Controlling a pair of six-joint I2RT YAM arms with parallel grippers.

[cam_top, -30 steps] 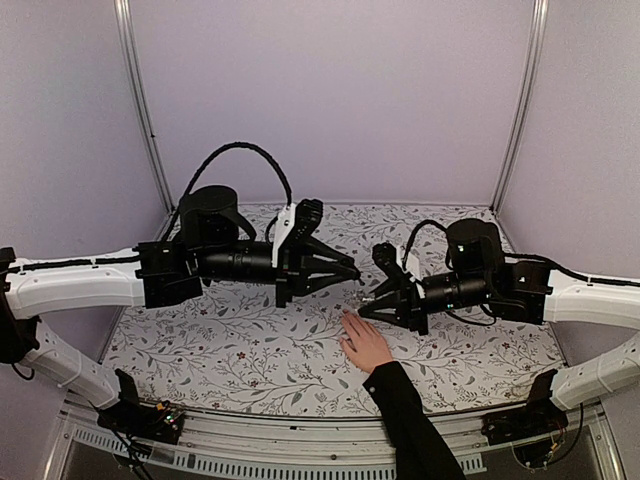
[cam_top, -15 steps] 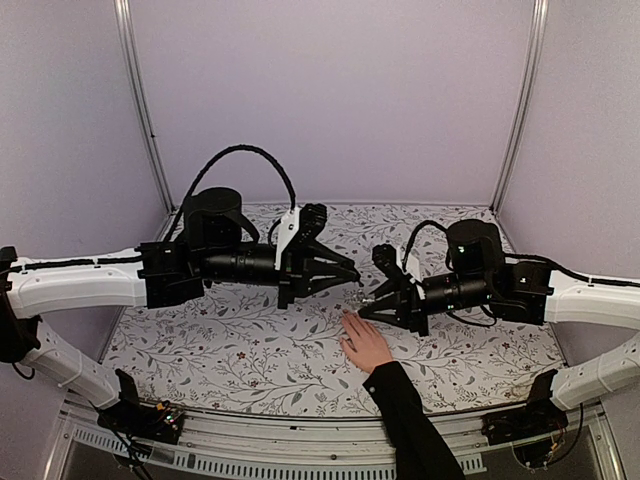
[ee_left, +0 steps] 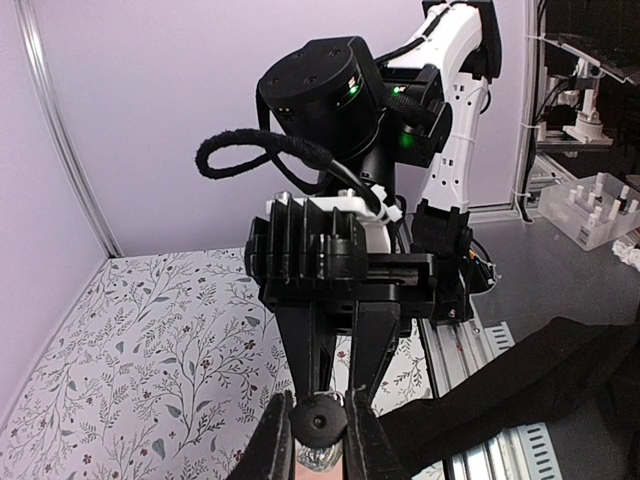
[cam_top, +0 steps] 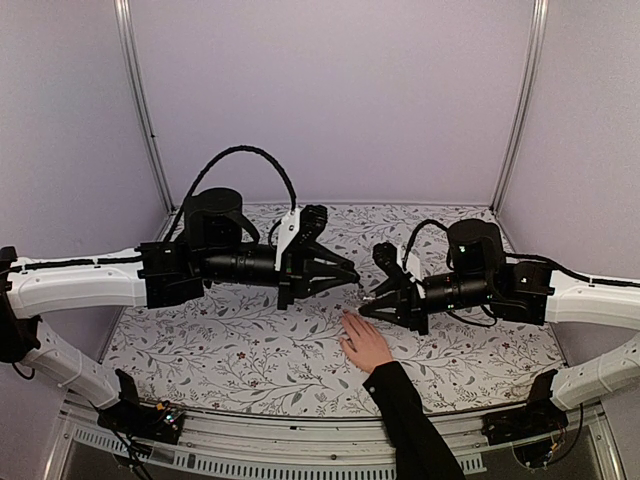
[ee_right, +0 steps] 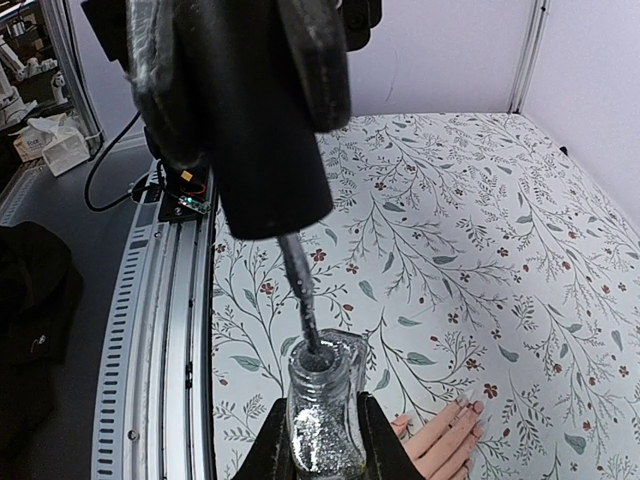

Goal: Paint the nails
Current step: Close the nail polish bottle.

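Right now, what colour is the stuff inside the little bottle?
Sparkly silver glitter fills the bottle. It shows best in the right wrist view.

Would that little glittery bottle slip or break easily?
Probably slippery and breakable: the bottle looks like smooth clear glass. Likely light, since the right gripper alone pinches it. Open at the neck, with the brush inside, it might spill if tipped.

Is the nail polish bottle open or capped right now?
Open: the left claw holds the cap off the bottle, with the brush dipped into it.
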